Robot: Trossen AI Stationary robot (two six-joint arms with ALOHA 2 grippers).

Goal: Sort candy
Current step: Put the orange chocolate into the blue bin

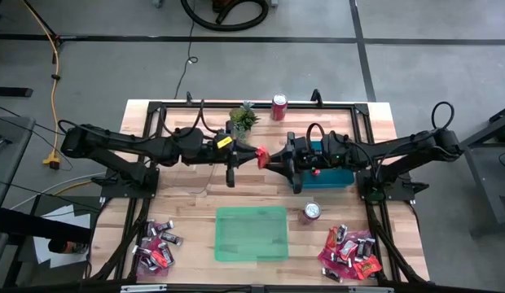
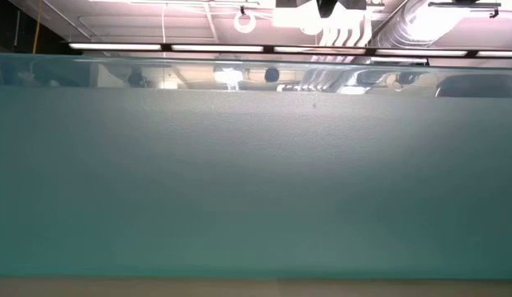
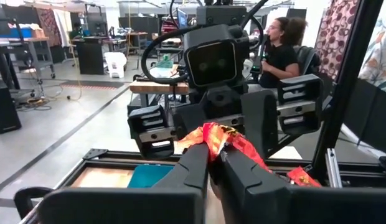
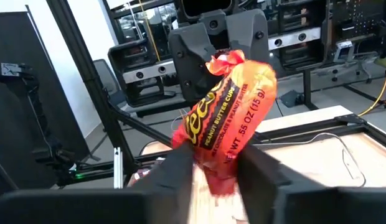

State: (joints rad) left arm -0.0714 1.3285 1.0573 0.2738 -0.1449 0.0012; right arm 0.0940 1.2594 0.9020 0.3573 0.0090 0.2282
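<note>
Both pincers [image 1: 254, 156] [image 1: 272, 158] clamp one orange packet [image 4: 227, 115] mid-air; teal tray [image 2: 256, 165] blocks low view.

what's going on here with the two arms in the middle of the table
The two arms meet above the middle of the table, passing one red-orange candy packet between them. The left gripper is shut on one end, and the right gripper has its fingers around the other end. Piles of candy sit at both near corners, a green tray lies between them, and a blue tray sits under the right arm.
</note>
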